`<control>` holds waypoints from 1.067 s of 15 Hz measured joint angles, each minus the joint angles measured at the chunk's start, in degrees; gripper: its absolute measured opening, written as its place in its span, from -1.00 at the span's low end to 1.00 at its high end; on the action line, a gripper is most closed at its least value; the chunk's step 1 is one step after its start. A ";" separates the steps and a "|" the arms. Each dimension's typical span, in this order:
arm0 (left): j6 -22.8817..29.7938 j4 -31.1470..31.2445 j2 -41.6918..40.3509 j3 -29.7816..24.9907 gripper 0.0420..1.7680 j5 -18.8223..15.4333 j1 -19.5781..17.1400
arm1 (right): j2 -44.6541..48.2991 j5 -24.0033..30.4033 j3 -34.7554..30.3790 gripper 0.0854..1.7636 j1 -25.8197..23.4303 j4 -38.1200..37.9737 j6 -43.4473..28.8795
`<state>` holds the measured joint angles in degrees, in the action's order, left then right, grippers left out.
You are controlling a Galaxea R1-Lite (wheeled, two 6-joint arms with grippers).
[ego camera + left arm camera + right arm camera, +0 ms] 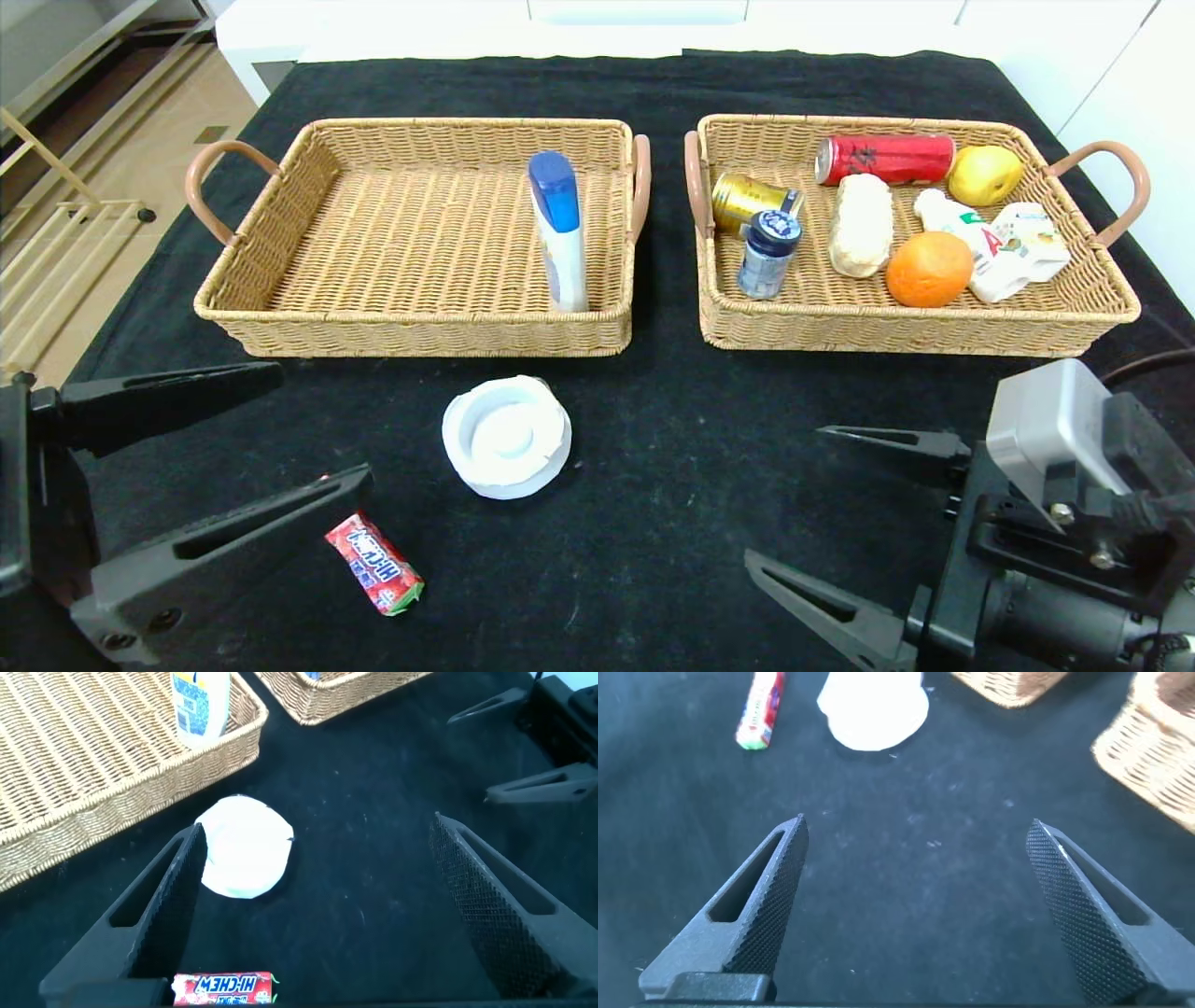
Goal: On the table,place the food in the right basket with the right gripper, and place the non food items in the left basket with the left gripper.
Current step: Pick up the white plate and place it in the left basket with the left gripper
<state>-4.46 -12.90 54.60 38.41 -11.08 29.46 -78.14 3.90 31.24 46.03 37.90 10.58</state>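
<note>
Baskets [420,327]: 2 | loose: 1 candy [373,564], 1 white lid [506,437]

There were two wicker baskets [411,327] [915,331], two cans [885,159] [752,198], two bottles [560,229] [767,252], one orange [929,269], one candy pack [373,564], and one white lid [506,437].

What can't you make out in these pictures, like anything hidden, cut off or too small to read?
- Blue-capped bottle in the left basket: head view, its base sits behind the front wall; left wrist view, its top is cut by the edge.
- Gold can in the right basket: head view, partly behind the small blue-lidded bottle.
- White packet: print too small.
- Candy pack: left wrist view, cut by the frame edge.
</note>
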 joint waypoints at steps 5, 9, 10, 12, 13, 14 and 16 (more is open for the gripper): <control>-0.05 -0.11 1.65 -0.79 0.94 6.05 4.30 | 0.85 9.13 -7.98 0.92 -8.22 11.46 0.28; -1.05 2.65 4.79 1.69 0.94 10.03 5.92 | 1.41 9.74 -9.40 0.92 -11.45 12.75 -0.06; -1.01 3.89 5.45 2.51 0.94 10.57 6.00 | 1.51 9.63 -9.83 0.92 -11.52 12.79 0.07; -0.71 6.34 6.50 3.38 0.94 11.26 6.00 | 1.99 9.55 -10.35 0.92 -11.28 12.75 0.02; -0.63 8.02 6.84 3.75 0.94 12.12 5.92 | 2.23 9.50 -10.69 0.92 -11.08 12.76 0.28; -0.57 10.01 7.14 4.56 0.94 13.01 5.71 | 2.57 9.50 -10.91 0.92 -10.90 12.76 0.33; -0.49 13.82 7.61 6.86 0.94 13.51 4.90 | 3.58 9.40 -11.07 0.92 -10.73 12.76 0.35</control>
<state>-4.95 0.93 62.21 45.28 2.43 34.37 -74.56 13.30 20.18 35.30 50.66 10.93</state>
